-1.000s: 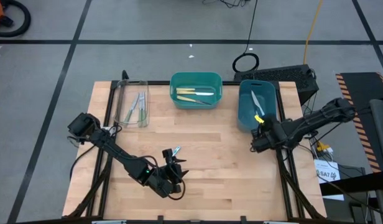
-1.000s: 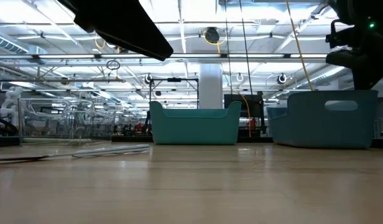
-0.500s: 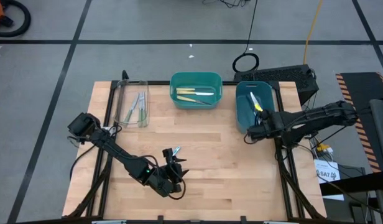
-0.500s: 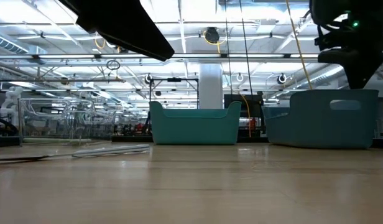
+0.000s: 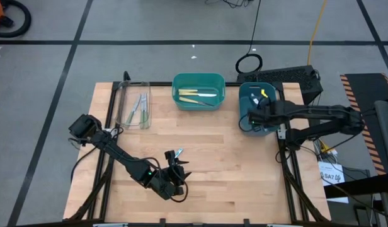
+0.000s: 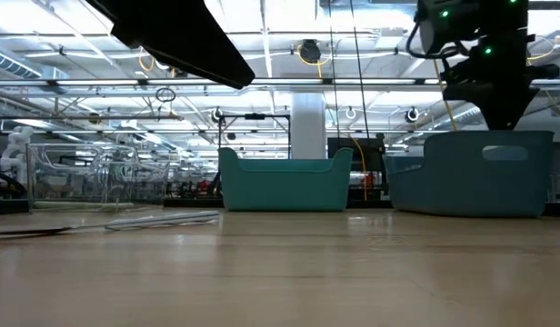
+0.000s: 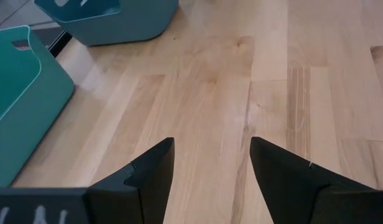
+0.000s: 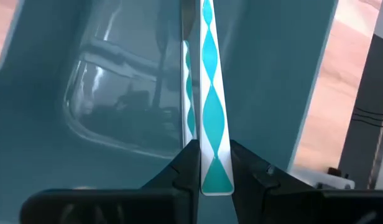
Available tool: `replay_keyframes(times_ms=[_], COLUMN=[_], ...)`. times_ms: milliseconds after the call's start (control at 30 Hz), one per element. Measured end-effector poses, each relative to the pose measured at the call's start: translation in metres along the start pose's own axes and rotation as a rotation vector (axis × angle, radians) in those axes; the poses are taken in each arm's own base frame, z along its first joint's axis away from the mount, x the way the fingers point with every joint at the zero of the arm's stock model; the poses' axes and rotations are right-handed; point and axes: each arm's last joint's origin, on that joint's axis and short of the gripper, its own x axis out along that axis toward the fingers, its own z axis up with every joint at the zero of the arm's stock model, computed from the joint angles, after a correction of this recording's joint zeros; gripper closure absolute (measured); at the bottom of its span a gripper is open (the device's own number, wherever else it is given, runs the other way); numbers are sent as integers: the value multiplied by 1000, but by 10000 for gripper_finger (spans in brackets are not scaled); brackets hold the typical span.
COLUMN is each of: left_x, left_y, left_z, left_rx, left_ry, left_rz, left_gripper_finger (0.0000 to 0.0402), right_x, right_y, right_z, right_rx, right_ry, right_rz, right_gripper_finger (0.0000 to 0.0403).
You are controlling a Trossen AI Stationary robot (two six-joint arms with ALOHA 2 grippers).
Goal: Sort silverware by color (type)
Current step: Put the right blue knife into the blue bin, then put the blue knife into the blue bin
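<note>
My right gripper (image 8: 207, 149) hangs over the blue bin (image 5: 257, 107) at the table's far right and is shut on a utensil with a white-and-teal diamond-patterned handle (image 8: 210, 93). In the low view it sits above the bin's rim (image 6: 498, 104). My left gripper (image 7: 210, 146) is open over bare wood near the table's near middle (image 5: 175, 167), touching nothing. Yellow-handled utensils (image 5: 197, 96) lie in the teal bin (image 5: 198, 81). Pale green utensils (image 5: 138, 108) lie in the clear tray (image 5: 126, 94). My right gripper pinches the patterned handle near one end (image 8: 215, 171) between its two fingers. The utensil runs straight on ahead of the fingers, along them, into the blue bin's inside (image 8: 117, 93). Its other end is out of the picture.
The three containers stand in a row along the table's far edge. A thin silvery thing (image 6: 162, 220) lies on the wood at the low view's left. Bare wood fills the table's middle and near right (image 5: 244, 176). A black box (image 5: 288, 77) sits behind the blue bin.
My right gripper, still shut on the patterned utensil, has moved from beside the blue bin's near end toward the table's far edge and a little left, and now hangs over the bin.
</note>
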Motion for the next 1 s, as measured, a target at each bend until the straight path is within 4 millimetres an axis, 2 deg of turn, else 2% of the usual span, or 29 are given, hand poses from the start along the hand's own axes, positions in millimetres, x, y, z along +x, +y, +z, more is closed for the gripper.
replay_keyframes(times_ms=[300,600,800,1000], left_x=[0,0,0,0], left_y=[-1,-1,0,3], left_z=[0,-1,-3,-10], left_rx=[0,1,3,-4], left_ry=[13,20,41,96], left_rz=[-33,-46,-39,-15], left_gripper_finger=[183,183,183,183], right_x=[15,27,28,20], right_y=[10,23,23,14], right_z=[20,26,26,22], right_rx=[-64,-161,-207,-221], right_ry=[28,75,80,58], right_rz=[-16,-70,-76,-51], right_gripper_finger=[344,321,319,319])
